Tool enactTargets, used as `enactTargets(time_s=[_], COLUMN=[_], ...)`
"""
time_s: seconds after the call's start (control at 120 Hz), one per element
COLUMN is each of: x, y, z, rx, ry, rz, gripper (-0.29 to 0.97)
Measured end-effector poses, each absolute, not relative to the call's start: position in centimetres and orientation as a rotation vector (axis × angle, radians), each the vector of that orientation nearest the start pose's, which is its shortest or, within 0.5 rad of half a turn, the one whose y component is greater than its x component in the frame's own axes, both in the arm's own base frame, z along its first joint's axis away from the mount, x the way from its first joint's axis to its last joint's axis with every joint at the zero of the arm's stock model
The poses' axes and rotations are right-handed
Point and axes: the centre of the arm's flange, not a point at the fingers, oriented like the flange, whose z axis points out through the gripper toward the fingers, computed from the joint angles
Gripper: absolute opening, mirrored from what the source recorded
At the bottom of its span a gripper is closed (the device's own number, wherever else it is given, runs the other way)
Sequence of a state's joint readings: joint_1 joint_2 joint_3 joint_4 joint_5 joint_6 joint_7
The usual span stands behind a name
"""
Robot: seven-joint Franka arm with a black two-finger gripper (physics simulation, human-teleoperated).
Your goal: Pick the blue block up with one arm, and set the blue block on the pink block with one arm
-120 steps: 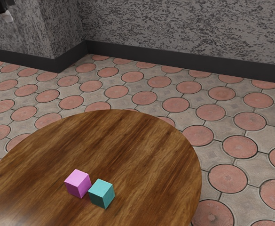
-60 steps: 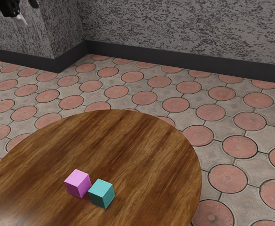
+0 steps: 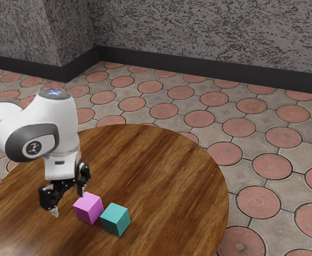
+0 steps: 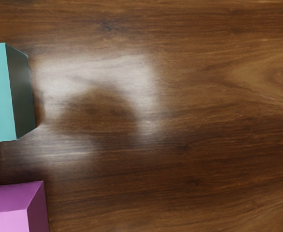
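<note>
The round wooden bench (image 3: 161,165) carries both blocks. The arm (image 3: 36,136) hangs low over it at the exterior view's left, jaws parted and empty, just beside the pink block (image 3: 88,207). The blue block (image 3: 114,218) (teal, really) sits on the bench just past the pink one, toward that view's right. It looks rigid, light and smooth-faced, so it is probably best pinched squarely across two opposite sides.

No words or numbers are showing legibly anywhere in the scene. The arm (image 3: 54,114) is carrying a small white emblem on its dark grey joint cap (image 3: 33,147), at the exterior view's left, but it is too small to read as letters.
</note>
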State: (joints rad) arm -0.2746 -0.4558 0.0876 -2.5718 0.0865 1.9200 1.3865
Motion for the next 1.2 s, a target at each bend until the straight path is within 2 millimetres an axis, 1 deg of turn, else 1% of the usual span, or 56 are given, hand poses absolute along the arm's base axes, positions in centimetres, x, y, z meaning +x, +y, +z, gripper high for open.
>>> enactTargets(time_s=[0.05,0.1,0.158,0.192,0.333,0.367,0.433,0.483,0.533,0.583,0.675,0.817,1.0,1.1,1.2], x=[36.9,37.4,37.3,37.2,37.3,37.3,36.8,36.8,36.9,37.3,38.2,39.1,39.5,39.7,39.9], y=[-6.9,-7.2,-7.2,-7.1,-7.1,-7.8,-9.4,-10.2,-11.1,-11.7,-12.5,-13.1,-13.2,-13.1,-13.0], z=[38.7,38.3,37.7,37.6,38.2,38.3,37.9,37.6,36.8,35.5,33.9,32.9,32.1,31.6,31.4], rx=[-2.134,-2.031,-1.934,-1.86,-1.451,-1.323,-1.058,-0.893,-0.75,-0.625,-0.423,-0.191,0.04,0.13,0.141], ry=[2.349,2.394,2.458,2.498,2.704,2.752,2.845,2.897,2.947,2.989,3.015,3.017,3.014,3.018,3.029], rz=[0.259,0.205,0.2,0.204,0.2,0.202,0.22,0.226,0.227,0.216,0.165,0.103,0.085,0.082,0.033], gripper=[0.68,0.68,0.68,0.68,0.68,0.68,0.68,0.68,0.68,0.68,0.68,0.68,0.68,0.68,0.68])
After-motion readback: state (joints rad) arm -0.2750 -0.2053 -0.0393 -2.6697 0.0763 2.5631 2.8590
